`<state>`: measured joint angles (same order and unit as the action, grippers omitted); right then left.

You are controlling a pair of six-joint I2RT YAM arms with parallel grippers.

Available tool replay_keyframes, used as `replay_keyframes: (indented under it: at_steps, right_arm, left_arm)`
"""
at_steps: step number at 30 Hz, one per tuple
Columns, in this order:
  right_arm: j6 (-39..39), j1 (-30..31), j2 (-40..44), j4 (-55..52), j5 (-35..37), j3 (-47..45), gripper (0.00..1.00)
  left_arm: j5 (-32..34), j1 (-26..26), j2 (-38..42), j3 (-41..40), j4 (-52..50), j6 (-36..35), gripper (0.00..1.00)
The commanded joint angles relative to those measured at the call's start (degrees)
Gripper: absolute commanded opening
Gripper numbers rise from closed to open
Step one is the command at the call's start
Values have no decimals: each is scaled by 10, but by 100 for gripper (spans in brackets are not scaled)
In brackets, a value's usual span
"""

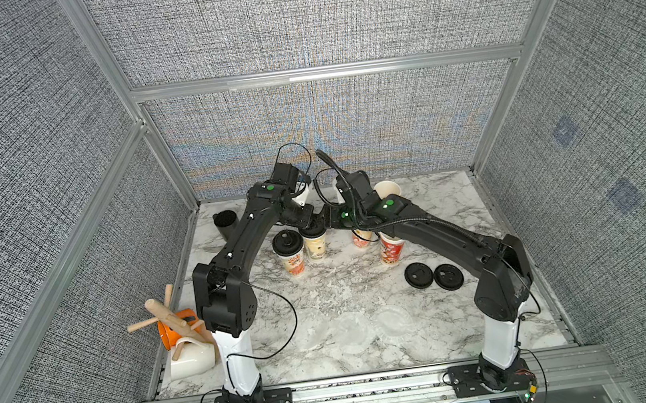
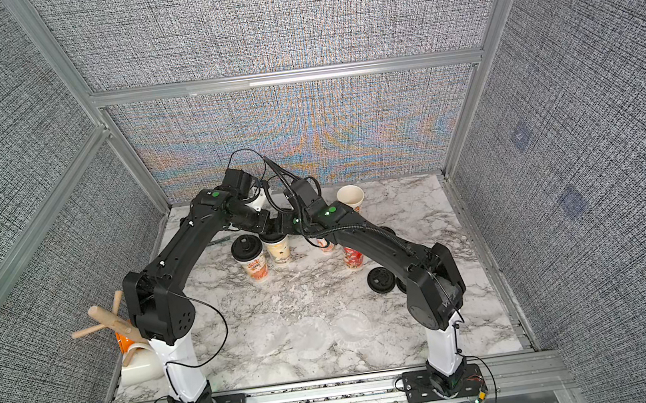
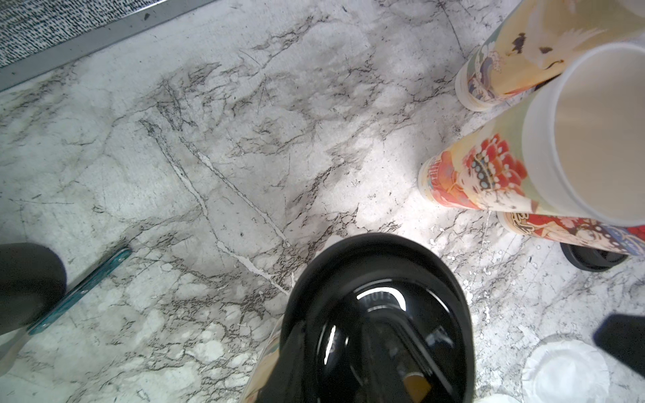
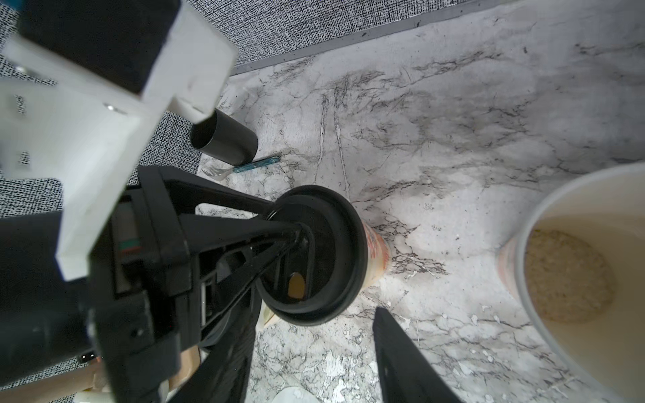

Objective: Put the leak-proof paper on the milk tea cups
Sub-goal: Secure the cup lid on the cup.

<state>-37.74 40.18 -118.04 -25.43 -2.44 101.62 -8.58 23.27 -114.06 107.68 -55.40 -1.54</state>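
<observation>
1. The left gripper (image 4: 296,234) reaches over the middle of the white-and-grey marble-patterned table (image 1: 324,294). Its two thin black fingers are pinched together on the raised centre piece of a black round plastic lid (image 4: 347,223).
2. That lid sits on the mouth of one of the tall, tapered white paper milk tea cups (image 1: 316,249) with red, orange and yellow prints, so this cup stands directly under the left gripper.
3. The right gripper (image 1: 326,221) comes in from the opposite side, just beside the same lid. Its jaws stand apart (two slim black fingers show at the bottom edge of the right wrist view).
4. A second lidded cup (image 1: 289,257) stands just beside the first, on the left arm's side.
5. Two more cups (image 1: 361,239) (image 1: 392,252) stand under the right forearm, and a fifth cup (image 1: 387,190) stands further back with its mouth open.
6. In the right wrist view an open cup (image 4: 558,209) shows a pale grainy layer at its bottom.
7. The thin, translucent whitish round sheets of leak-proof paper (image 1: 353,328) (image 1: 392,321) lie flat on the table near its front edge, between the two arm bases. They are well apart from both grippers and show faintly in both top views. The left wrist view also catches a crinkled-edged sheet (image 3: 565,373).
8. Two loose black lids (image 1: 418,274) lie on the table near the right arm's elbow.
9. A short plain black cup (image 1: 225,225) stands at the back on the left, with a teal-handled fork (image 4: 256,164) beside it.
</observation>
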Motion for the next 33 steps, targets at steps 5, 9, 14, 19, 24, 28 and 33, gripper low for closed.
replay_keyframes:
  at_steps: [5, 9, 14, 19, 24, 28, 33]
  right_arm:
    - [52, -9, -69, -55, -29, 83, 57]
    - [56, -11, -95, -63, -34, 103, 57]
    - [53, -12, -105, -57, -41, 99, 57]
    - [47, -10, -93, -37, -45, 80, 57]
    - [43, -10, -85, -32, -45, 76, 57]
    - [41, -10, -79, -27, -44, 65, 57]
    - [37, -10, -72, -22, -41, 53, 57]
  left_arm:
    - [17, 6, -37, -19, -190, -19, 27]
    - [20, 5, -35, -18, -190, -19, 27]
    - [26, 6, -33, -16, -194, -21, 27]
    - [32, 5, -28, 2, -201, -22, 29]
    - [40, 6, -35, 52, -222, -25, 33]
    - [43, 6, -48, 103, -235, -28, 41]
    - [38, 6, -70, 171, -254, -30, 46]
